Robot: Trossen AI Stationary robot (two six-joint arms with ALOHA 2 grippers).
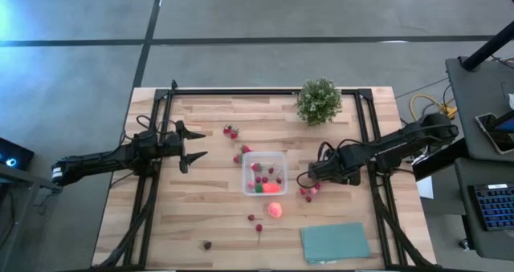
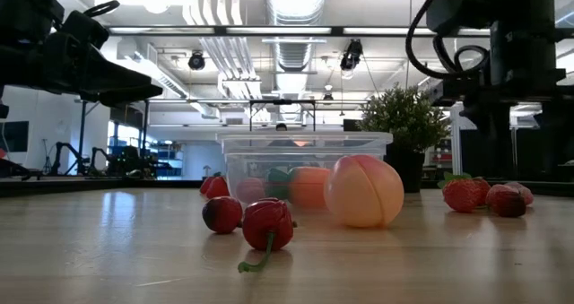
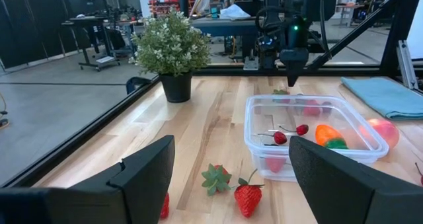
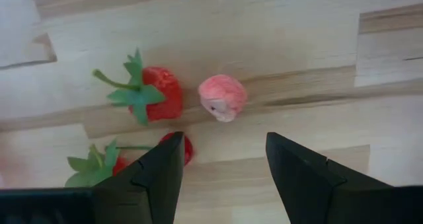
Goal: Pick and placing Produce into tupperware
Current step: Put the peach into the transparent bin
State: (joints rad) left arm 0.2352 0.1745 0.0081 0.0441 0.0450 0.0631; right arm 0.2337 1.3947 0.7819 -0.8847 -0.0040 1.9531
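The clear square tupperware (image 1: 265, 173) stands mid-table and holds a few cherries, an orange piece with a green end (image 3: 328, 137) and a strawberry. A pink-orange peach (image 1: 275, 210) lies on the table just in front of it. My right gripper (image 4: 225, 171) is open and points down over a cluster of strawberries (image 4: 155, 92) and a small pink piece (image 4: 223, 97), right of the tupperware, touching none of them. My left gripper (image 1: 193, 148) is open and empty, held level to the left of the tupperware, with two strawberries (image 3: 248, 199) on the table before it.
A bushy potted plant (image 1: 319, 101) stands at the far edge. A teal cloth (image 1: 335, 242) lies flat at the near right. Loose cherries (image 1: 255, 222) and a dark piece (image 1: 207, 245) lie near the front. More strawberries (image 1: 231, 131) lie far left of the tupperware.
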